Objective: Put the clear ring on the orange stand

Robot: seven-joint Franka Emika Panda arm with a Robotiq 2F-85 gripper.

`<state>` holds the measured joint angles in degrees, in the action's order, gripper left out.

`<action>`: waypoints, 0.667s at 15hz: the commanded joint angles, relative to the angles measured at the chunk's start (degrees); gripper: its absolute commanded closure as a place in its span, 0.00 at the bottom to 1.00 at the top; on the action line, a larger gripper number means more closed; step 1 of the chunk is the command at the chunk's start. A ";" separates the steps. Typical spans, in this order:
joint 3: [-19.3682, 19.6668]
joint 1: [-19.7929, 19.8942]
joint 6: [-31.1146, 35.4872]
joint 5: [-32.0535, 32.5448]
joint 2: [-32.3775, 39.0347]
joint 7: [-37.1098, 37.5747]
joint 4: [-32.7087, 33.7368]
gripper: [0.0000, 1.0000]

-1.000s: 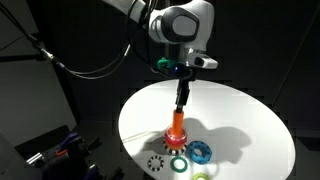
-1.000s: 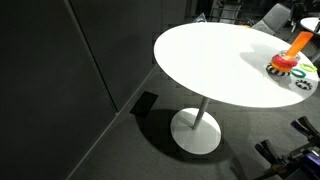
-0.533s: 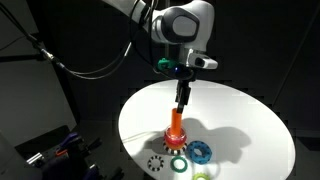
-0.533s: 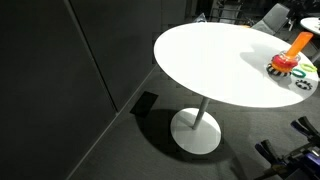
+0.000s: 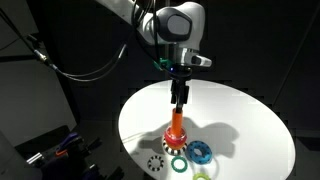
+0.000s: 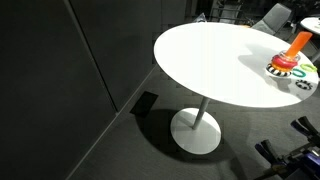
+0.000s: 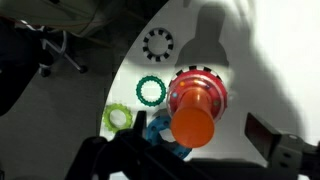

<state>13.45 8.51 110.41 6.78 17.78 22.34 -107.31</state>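
Clear ring shows on the stand, over the red one. The round white table (image 5: 250, 125) shows its pedestal (image 6: 196, 125) only in an exterior view, with the orange stand (image 6: 297, 45) at the right edge. The gripper (image 5: 180, 99) hangs above the stand at frame centre; it is wide open. The wrist view alone looks down on the stand, with a holed blue ring (image 7: 158, 43) and a green ring (image 7: 150, 90) to its left.

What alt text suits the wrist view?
Seen from above, the orange stand rises from its red base on a white table. Beside it lie a green ring, a holed blue ring and a yellow-green ring.
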 commanded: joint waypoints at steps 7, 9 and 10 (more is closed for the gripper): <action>-1.74 -1.67 9.60 8.00 -13.20 -5.45 -15.93 0.00; -1.78 -1.28 12.80 7.68 -16.03 -7.02 -19.48 0.00; -1.79 -1.11 14.35 7.49 -17.41 -7.66 -21.21 0.00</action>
<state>12.18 6.31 120.46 13.56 6.10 17.28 -122.30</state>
